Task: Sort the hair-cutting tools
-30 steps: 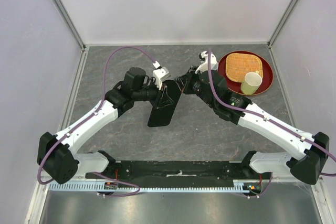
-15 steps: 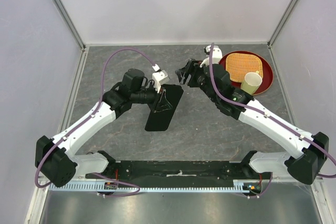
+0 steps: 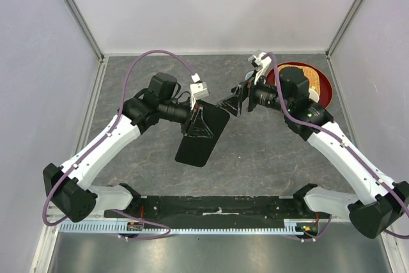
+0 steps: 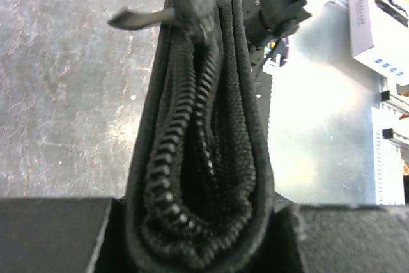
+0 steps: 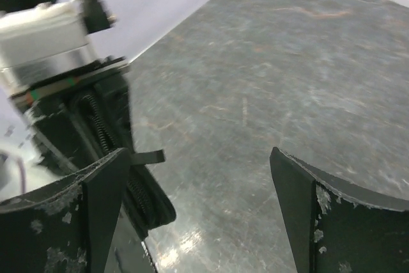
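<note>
The hair-cutting tools are out of view in every frame. A flat black zippered case (image 3: 203, 139) hangs tilted above the table, and my left gripper (image 3: 195, 119) is shut on its upper end. In the left wrist view the case (image 4: 198, 158) fills the space between the fingers (image 4: 51, 234), its zipper partly parted and its pull tab (image 4: 137, 17) sticking out left. My right gripper (image 3: 233, 103) stands open just right of the case, touching nothing. The right wrist view shows the case's edge (image 5: 108, 151) and pull tab (image 5: 148, 156) beside the left finger (image 5: 96, 209).
A red round tray (image 3: 327, 87) with a woven mat (image 3: 311, 75) sits at the back right, partly behind the right arm. The arms' black base rail (image 3: 217, 212) runs along the near edge. White walls close in the grey table (image 3: 128, 68).
My right gripper has opened, let go of the case's top end, and drawn back to the right. The left arm has lifted and tilted the case slightly.
</note>
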Tool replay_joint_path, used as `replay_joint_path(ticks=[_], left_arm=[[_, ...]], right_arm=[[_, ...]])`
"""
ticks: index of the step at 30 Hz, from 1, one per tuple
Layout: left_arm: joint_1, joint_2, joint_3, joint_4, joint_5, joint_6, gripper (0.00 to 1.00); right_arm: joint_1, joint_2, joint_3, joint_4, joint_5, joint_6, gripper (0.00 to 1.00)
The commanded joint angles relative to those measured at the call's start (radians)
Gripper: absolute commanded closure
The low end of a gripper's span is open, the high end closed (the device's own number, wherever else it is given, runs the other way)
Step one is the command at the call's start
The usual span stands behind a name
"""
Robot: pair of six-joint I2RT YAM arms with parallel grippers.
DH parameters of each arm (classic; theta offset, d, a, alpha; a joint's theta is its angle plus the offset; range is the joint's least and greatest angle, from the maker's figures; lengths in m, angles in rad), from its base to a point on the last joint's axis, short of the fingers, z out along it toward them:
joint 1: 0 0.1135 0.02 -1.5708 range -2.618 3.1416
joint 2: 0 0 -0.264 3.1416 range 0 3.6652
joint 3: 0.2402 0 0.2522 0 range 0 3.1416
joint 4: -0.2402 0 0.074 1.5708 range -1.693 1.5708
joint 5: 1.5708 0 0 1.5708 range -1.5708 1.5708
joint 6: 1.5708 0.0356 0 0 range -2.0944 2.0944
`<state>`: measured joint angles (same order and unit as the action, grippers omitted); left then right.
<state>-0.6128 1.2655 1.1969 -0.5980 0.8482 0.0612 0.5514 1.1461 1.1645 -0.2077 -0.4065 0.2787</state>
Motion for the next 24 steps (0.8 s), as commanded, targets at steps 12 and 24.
replay_joint_path(ticks=[12,24], left_arm=[[-0.002,0.038,0.158,-0.103,0.232,0.057,0.98],[-0.002,0.031,0.194,-0.123,0.218,0.063,0.95]], right_arm=[[-0.002,0.072,0.132,-0.070,-0.620,-0.122,0.02],[0.018,0.118,0.165,-0.131,-0.545,-0.134,0.84]])
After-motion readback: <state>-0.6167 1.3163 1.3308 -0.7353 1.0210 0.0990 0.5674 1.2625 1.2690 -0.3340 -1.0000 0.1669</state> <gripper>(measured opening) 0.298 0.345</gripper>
